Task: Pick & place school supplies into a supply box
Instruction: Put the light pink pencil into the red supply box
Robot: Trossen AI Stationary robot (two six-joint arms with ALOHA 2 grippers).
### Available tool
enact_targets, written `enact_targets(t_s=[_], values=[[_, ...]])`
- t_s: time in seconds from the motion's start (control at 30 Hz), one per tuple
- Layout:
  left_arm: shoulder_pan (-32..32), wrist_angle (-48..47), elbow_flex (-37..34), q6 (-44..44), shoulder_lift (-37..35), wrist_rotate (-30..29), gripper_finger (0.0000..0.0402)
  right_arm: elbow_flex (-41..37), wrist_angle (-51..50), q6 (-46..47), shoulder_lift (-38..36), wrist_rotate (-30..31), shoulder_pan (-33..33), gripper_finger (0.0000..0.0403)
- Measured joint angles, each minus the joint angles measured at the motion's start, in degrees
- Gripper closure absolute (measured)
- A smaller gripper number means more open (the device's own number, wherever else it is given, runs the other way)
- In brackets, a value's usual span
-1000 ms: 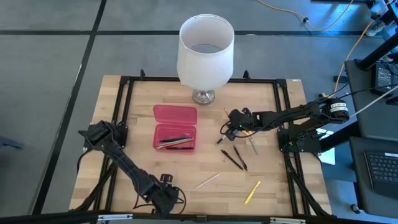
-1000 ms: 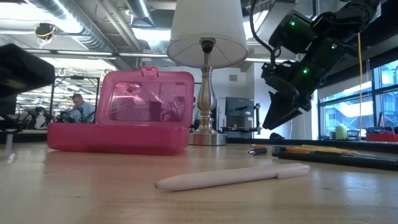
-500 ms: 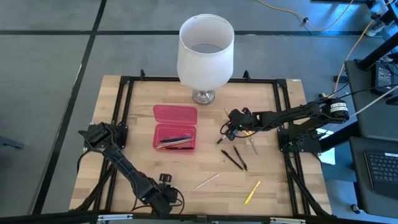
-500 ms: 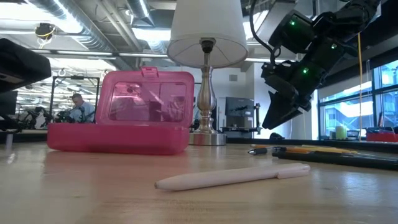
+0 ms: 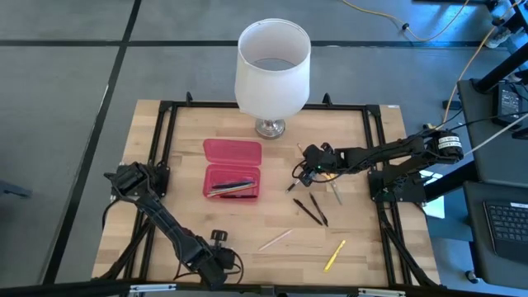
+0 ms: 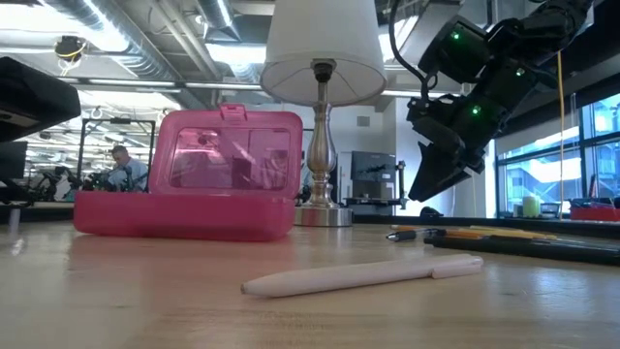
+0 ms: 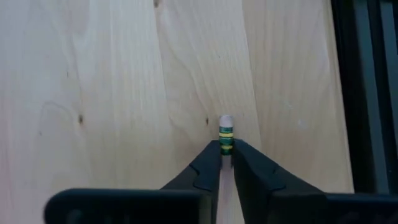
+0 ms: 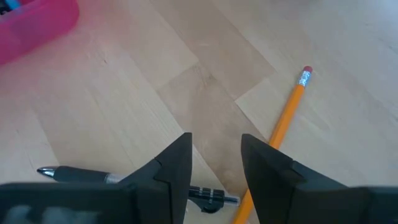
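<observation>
The pink supply box point(image 5: 233, 169) lies open at mid-table, lid toward the far edge, with several pens point(image 5: 231, 188) inside; it also shows in the low view point(image 6: 189, 213). My left gripper point(image 5: 214, 262) is at the near edge, shut on a pencil with a green-and-yellow band point(image 7: 225, 129). My right gripper point(image 5: 302, 171) is open and empty above the table, right of the box, over a black pen point(image 8: 81, 175) and beside an orange pencil point(image 8: 287, 121). Two black pens point(image 5: 310, 211), a pale pen point(image 5: 275, 239) and a yellow pen point(image 5: 334, 255) lie flat on the table. My left gripper pinches the pencil between its two fingertips point(image 7: 211, 158), just behind the green-and-yellow band and pale eraser end point(image 7: 225, 121), which sticks out past the tips. The pencil's shaft shows between the fingers. Whether it touches the table I cannot tell.
A lamp with a big white shade point(image 5: 272, 62) stands on its metal foot point(image 5: 270, 128) at the table's far middle, behind the box. A black frame point(image 5: 165, 115) runs around the tabletop. More pens point(image 6: 504, 237) lie at the right under my right arm.
My left gripper has come down a little and closed on the pencil. My right gripper has kept still.
</observation>
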Motion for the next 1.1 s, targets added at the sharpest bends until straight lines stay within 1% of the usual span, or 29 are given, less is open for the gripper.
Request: enact_targets(t_s=[0.2,0.4,0.5,0.63,0.77,0.97,1.03,1.1], values=[[0.0,0.0,0.0,0.1,0.0,-0.2,0.0393,0.0,0.0,0.0,0.0,0.0,0.0,0.0261],[0.4,0.4,-0.3,0.1,-2.1,0.2,0.0393,0.0,0.0,0.0,0.0,0.0,0.0,0.0261],[1.3,-1.2,-0.7,0.2,-3.8,-0.3,0.0394,0.0,0.0,0.0,0.0,0.0,0.0,0.0261],[2.8,-1.1,-0.4,0.2,-6.2,0.0,0.0396,0.0,0.0,0.0,0.0,0.0,0.0,0.0261],[5.3,-3.1,-0.4,1.6,-8.4,1.8,0.0393,0.0,0.0,0.0,0.0,0.0,0.0,0.0261],[11.5,-3.7,-0.3,9.3,-12.4,3.1,0.0393,0.0,0.1,0.0,0.0,0.0,0.0,0.0261],[14.1,-3.3,-0.2,12.2,-13.8,2.3,0.0392,0.0,0.2,0.0,0.0,0.0,0.0,0.0261],[16.7,-3.3,-0.2,14.3,-14.8,-0.2,0.0391,0.0,0.2,0.0,0.0,0.0,0.0,0.0261]])
